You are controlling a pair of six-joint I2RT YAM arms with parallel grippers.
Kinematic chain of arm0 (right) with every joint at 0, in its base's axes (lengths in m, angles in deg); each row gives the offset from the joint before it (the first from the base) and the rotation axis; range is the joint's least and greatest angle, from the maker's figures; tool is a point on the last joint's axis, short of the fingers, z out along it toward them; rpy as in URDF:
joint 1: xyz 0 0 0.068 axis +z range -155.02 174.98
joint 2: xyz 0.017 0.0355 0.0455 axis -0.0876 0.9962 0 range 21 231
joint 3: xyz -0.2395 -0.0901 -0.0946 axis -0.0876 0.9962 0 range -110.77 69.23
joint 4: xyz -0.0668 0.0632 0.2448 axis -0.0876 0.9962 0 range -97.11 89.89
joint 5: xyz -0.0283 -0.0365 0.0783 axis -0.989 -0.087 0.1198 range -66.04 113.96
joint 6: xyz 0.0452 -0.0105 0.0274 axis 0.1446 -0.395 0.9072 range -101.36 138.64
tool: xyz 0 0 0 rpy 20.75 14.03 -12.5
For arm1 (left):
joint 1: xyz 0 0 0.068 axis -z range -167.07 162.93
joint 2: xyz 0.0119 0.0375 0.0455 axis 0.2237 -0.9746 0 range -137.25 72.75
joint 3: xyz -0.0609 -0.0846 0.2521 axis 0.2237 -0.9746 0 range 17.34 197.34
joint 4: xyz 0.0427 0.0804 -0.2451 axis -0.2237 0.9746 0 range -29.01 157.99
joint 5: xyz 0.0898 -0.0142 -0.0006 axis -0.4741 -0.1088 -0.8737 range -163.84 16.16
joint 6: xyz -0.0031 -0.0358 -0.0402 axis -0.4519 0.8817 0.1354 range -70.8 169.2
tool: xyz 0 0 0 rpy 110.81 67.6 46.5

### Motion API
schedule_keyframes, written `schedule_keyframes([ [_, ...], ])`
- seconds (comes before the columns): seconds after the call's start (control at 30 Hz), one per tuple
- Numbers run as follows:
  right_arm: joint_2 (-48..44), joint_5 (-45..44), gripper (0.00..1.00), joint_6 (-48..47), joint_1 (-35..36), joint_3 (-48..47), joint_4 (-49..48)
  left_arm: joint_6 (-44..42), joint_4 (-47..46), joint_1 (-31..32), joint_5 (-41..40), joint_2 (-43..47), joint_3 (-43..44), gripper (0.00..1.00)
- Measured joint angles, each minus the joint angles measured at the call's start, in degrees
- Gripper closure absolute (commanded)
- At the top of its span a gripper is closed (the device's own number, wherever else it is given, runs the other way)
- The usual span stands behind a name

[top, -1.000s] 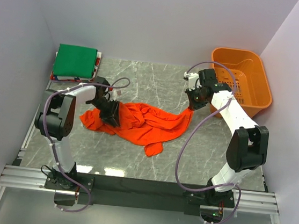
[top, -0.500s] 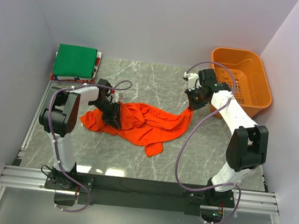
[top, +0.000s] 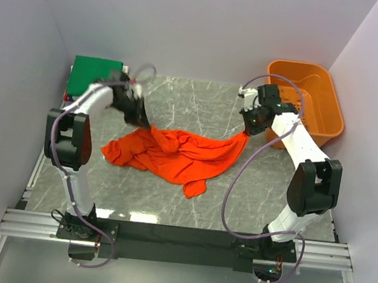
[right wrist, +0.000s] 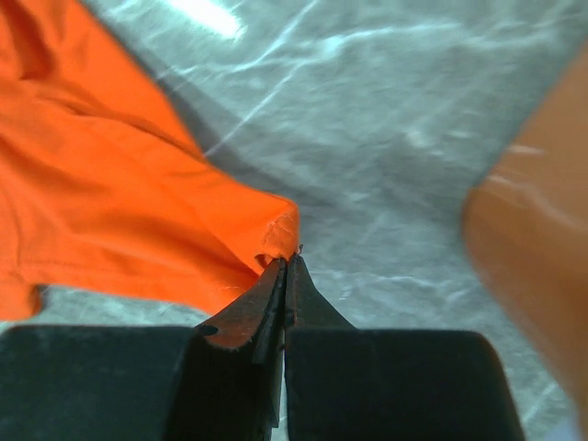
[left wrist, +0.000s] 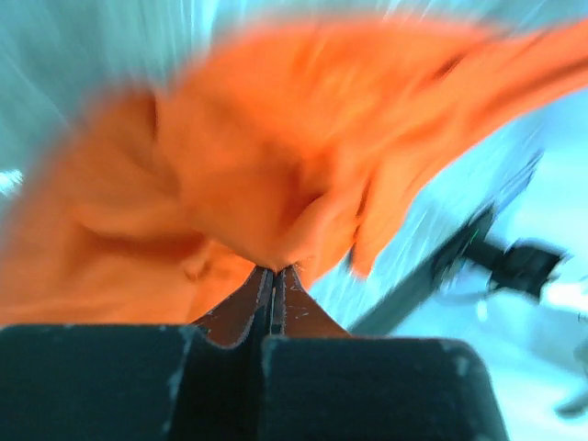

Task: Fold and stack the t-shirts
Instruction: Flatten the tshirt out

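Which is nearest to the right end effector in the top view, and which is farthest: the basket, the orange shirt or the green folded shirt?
From the right end effector:
1. the orange shirt, its corner pinched in it, spreading left
2. the basket, close on the right
3. the green folded shirt, far left back corner

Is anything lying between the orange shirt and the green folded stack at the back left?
No loose object does. Only the left arm, with the left hand pinching the orange shirt, lies across the green stack's near edge.
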State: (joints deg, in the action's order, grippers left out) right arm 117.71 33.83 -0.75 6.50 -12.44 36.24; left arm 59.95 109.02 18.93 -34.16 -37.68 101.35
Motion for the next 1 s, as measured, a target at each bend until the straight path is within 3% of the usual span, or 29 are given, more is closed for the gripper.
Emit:
schedule_keyframes([
  [0.2,-0.9,-1.3,1.00,0.0,-3.6,-4.8,-2.4,2.7,-1.3,-8.5,4.4,-1.0,25.9,0.99],
  [0.37,-2.5,-3.1,1.00,0.1,-5.0,-10.8,-7.4,8.0,-7.3,-15.7,7.3,-1.0,38.3,0.99],
  [0.73,-9.5,-5.9,1.00,0.4,-5.1,-22.6,-21.5,24.8,-29.5,-27.2,10.6,2.7,43.4,0.99],
  [1.0,-12.7,-5.9,1.00,1.6,-4.9,-30.2,-26.3,32.0,-42.1,-30.4,12.8,10.4,44.5,0.99],
])
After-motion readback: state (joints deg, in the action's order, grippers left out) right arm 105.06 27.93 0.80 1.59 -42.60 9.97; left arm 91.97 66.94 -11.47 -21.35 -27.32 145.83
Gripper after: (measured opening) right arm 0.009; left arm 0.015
